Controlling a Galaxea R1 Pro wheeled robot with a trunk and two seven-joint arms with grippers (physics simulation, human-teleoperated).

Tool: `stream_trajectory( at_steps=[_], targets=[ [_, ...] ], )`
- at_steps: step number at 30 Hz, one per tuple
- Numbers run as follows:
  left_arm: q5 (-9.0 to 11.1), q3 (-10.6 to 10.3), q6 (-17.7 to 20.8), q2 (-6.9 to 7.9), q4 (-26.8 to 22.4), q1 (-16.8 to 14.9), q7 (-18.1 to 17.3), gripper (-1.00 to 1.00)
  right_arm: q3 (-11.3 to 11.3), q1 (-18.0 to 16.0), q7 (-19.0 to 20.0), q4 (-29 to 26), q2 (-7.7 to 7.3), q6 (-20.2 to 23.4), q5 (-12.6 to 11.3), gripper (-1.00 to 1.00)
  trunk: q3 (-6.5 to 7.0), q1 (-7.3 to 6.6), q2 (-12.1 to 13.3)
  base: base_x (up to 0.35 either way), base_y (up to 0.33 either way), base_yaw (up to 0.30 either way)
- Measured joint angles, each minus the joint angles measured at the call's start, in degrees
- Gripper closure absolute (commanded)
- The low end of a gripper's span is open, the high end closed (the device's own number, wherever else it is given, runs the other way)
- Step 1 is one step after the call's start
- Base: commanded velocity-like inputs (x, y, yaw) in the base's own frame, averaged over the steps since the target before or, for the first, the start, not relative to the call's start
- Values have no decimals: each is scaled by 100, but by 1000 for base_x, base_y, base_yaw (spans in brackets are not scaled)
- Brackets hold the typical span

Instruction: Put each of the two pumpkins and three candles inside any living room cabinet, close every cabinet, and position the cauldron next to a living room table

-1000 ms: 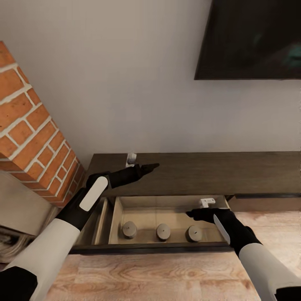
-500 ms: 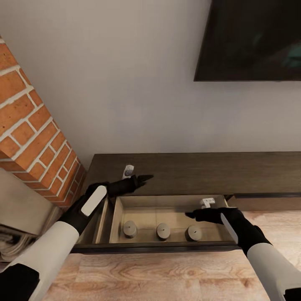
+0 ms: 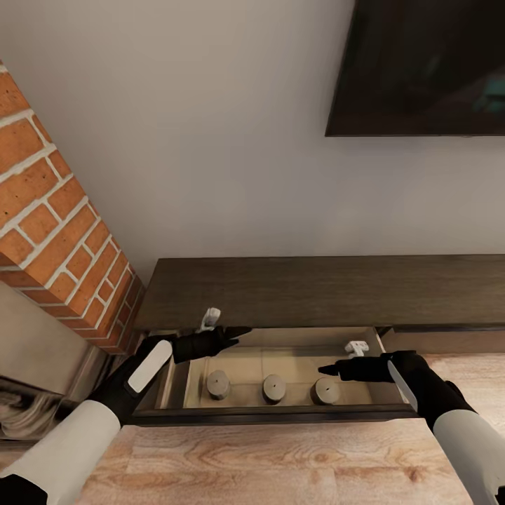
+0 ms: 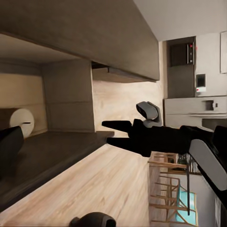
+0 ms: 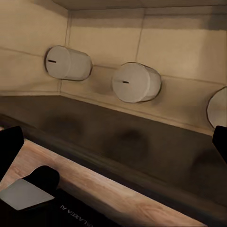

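The long dark-brown cabinet (image 3: 315,287) stands against the wall with one drawer (image 3: 280,415) pulled out. Three cream candles (image 3: 217,384) (image 3: 273,387) (image 3: 325,391) stand in a row along the drawer's front. My left gripper (image 3: 237,332) hovers open over the drawer's rear left corner. My right gripper (image 3: 327,369) hangs open just above the right-hand candle. In the right wrist view its fingers (image 5: 10,146) are spread wide, with the candles (image 5: 137,82) beyond the drawer front. The left wrist view looks across the drawer at the right gripper (image 4: 111,132). The pumpkins and the cauldron are out of view.
A red brick fireplace (image 3: 49,231) juts out at the left, close to my left arm. A dark TV (image 3: 421,63) hangs on the wall above the cabinet. Light wood floor (image 3: 280,456) lies in front of the drawer.
My left gripper has dropped from above the cabinet top to the drawer's rear left. My right gripper has drawn back a little to the right. The candles have not moved.
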Motion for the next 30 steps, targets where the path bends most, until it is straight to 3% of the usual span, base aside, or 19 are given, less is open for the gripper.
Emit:
stream_trajectory(
  at_steps=[17, 21, 26, 30],
  targets=[
    [-15, -41, -1, 1, 11, 29, -2, -100, 12, 9, 34, 2, 26, -26, 0, -100, 10, 0, 0, 0, 0, -2],
    [-14, -379, 8, -4, -22, 90, -2, -100, 12, 31, 35, 2, 33, -32, -2, -100, 41, 0, 0, 0, 0, -48],
    [-10, -583, 18, -45, -41, 106, -2, -100, 12, 35, 40, 2, 25, -27, 1, -100, 84, 0, 0, 0, 0, -61],
    [-4, -1094, 21, -51, 1, 118, 9, -100, 12, 35, 40, 2, 24, -19, 3, -100, 120, 0, 0, 0, 0, -63]
  ],
)
